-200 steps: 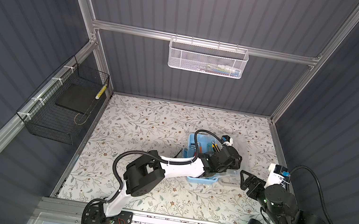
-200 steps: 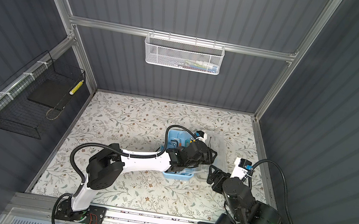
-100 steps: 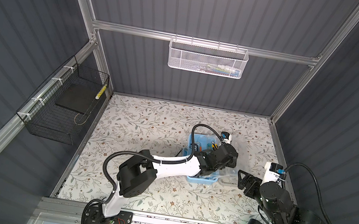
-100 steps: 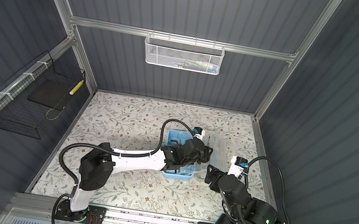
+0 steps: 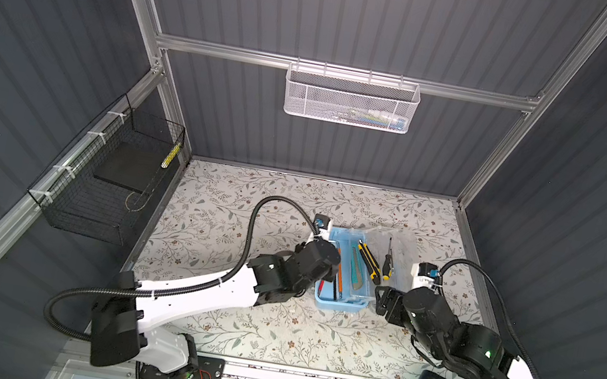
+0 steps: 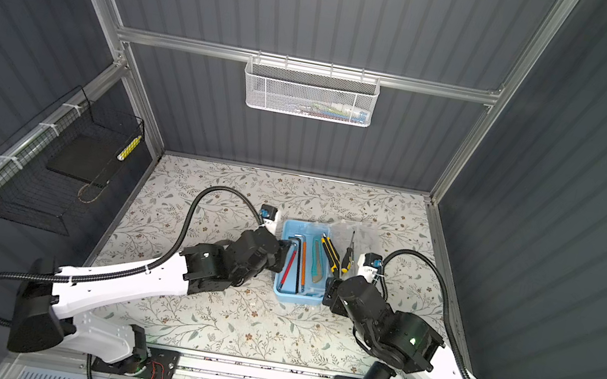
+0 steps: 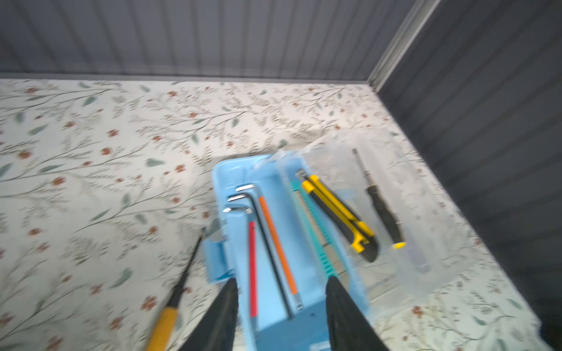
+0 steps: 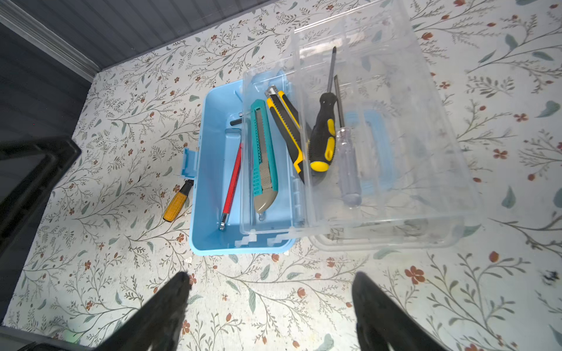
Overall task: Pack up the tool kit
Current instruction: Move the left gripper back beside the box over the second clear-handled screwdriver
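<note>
Light-blue plastic stands out first: the box (image 5: 340, 304) sits open on the floral table (image 5: 249, 198), a little right of the middle, between my two arms. Its clear lid (image 5: 405, 246) lies thrown back flat on the table along the box's right side. In the left part of the box lie the hex keys (image 7: 276, 240), red, black and orange, side by side, bent ends toward the far wall. Right of them, in a clear insert, lies the teal utility knife (image 8: 263, 152). A yellow-and-black knife (image 8: 284, 124) lies aslant across the box's right edge, reaching onto the lid. In the lid itself a black-and-yellow screwdriver (image 8: 322, 130) and a clear-handled screwdriver (image 8: 348, 170) lie next to each other, tips toward the far wall. An orange-handled screwdriver (image 8: 175, 203) lies outside on the table, just beside the box's left wall by the latch. My left pincer (image 7: 282, 279) hangs over the left side of the box, fingers partly spread with the hex keys showing in the gap; that view is blurred, but I see nothing pinched. My right pincer (image 8: 271, 275) is spread wide and empty, over bare table at the box's near right corner.
</note>
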`<state>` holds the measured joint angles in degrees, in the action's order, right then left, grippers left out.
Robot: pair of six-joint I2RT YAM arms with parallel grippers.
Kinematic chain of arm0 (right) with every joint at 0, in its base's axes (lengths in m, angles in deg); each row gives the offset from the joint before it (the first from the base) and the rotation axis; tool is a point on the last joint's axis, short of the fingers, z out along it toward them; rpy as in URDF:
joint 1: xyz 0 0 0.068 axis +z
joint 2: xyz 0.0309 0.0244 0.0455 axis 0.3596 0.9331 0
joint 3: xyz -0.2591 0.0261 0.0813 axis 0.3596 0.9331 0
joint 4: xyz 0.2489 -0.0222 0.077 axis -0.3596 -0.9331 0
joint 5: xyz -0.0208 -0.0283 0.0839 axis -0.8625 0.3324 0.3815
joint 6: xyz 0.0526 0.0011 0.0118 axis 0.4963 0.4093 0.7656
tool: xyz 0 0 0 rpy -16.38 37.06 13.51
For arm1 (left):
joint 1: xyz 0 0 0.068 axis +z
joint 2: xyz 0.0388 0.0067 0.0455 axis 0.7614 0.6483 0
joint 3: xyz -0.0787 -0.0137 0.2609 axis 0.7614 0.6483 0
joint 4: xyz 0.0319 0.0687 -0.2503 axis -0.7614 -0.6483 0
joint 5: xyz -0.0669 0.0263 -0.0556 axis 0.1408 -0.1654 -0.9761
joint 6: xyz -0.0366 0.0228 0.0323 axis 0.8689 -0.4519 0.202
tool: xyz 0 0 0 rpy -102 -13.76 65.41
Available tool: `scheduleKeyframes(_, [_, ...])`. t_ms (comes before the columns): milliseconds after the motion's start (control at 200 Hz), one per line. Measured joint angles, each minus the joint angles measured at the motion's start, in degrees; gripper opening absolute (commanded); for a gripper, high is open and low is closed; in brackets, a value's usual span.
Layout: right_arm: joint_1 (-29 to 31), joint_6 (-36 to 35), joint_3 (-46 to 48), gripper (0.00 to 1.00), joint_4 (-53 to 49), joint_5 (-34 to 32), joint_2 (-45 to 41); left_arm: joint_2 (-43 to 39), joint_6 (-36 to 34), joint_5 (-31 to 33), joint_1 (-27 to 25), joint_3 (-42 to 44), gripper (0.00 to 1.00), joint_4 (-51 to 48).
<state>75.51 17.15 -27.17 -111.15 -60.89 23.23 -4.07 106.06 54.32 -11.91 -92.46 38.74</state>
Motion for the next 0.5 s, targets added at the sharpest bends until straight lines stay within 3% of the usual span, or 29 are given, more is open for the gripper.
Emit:
scheduleKeyframes(220, [0.04,-0.2,0.22,0.83,2.08,1.11,1.75,-4.04,1.27,-2.29,5.7,8.79,0.39,-4.9])
scheduleKeyframes(500, [0.04,-0.87,0.59,0.83,3.45,1.53,3.19,5.14,1.42,-9.27,7.58,9.38,0.34,-1.38])
